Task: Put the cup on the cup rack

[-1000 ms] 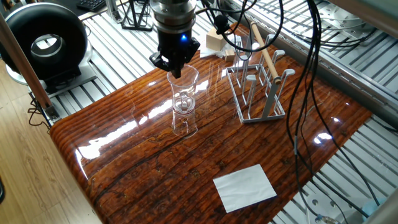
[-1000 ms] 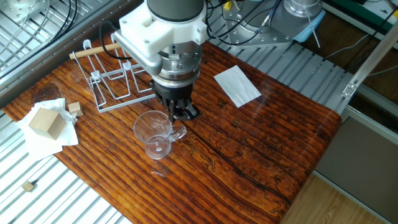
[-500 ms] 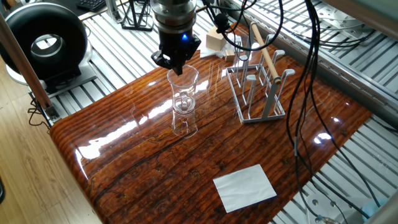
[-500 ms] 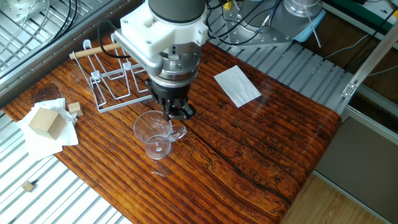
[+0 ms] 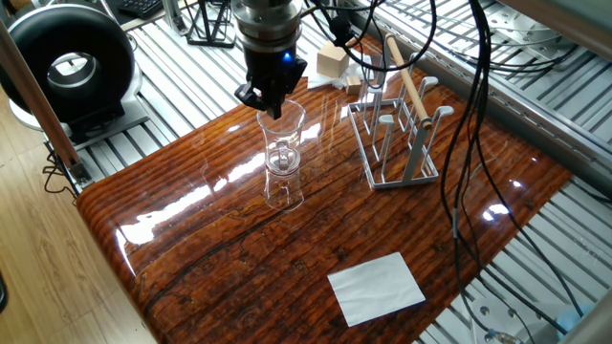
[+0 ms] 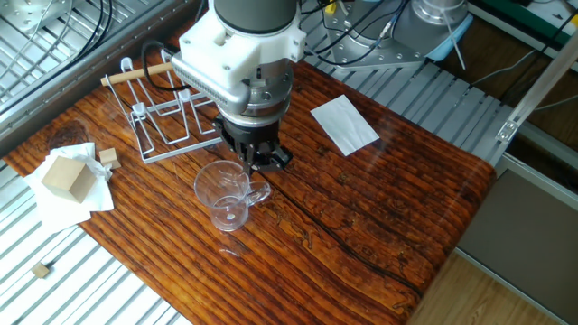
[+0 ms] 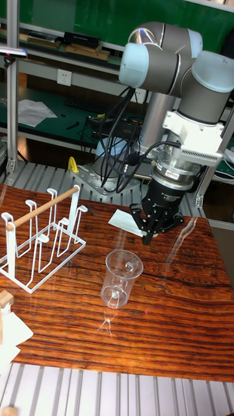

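One clear glass mug [image 5: 284, 143] standing upright, mouth up, on the glossy wooden tabletop [image 5: 239, 277], nothing holding it. Seen also in the other fixed view [image 6: 223, 195] and the tall fixed view [image 7: 120, 278]. Thick base down, so stable where it sits.

Gripper [image 7: 150, 233] hanging just above and behind the rim, roughly 12 o'clock from the mug in one fixed view [image 5: 271, 98], about 1 o'clock in the other fixed view [image 6: 256, 162]. Fingers pinched close together at the tips, nothing between them; apart from the glass in the tall view. Pointing straight down, which suits a top-down pinch on the rim wall.

White wire cup rack [image 5: 397, 129] with wooden rod handle at 3 o'clock of the mug in one fixed view, near but not touching; at 10 o'clock in the other fixed view [image 6: 163, 113]. All pegs bare. Pegs upright, so the cup probably needs inverting over one.

Judgement: grasp not yet made, task at its start. Likely needs the fingers spread before straddling the rim. Risk: thin glass wall slipping, or tipping on contact.

Also around: white paper sheet [image 5: 376, 287] at 5 o'clock, wooden block [image 6: 69, 176] on tissue, black wire stand [image 5: 210, 24] off the board.
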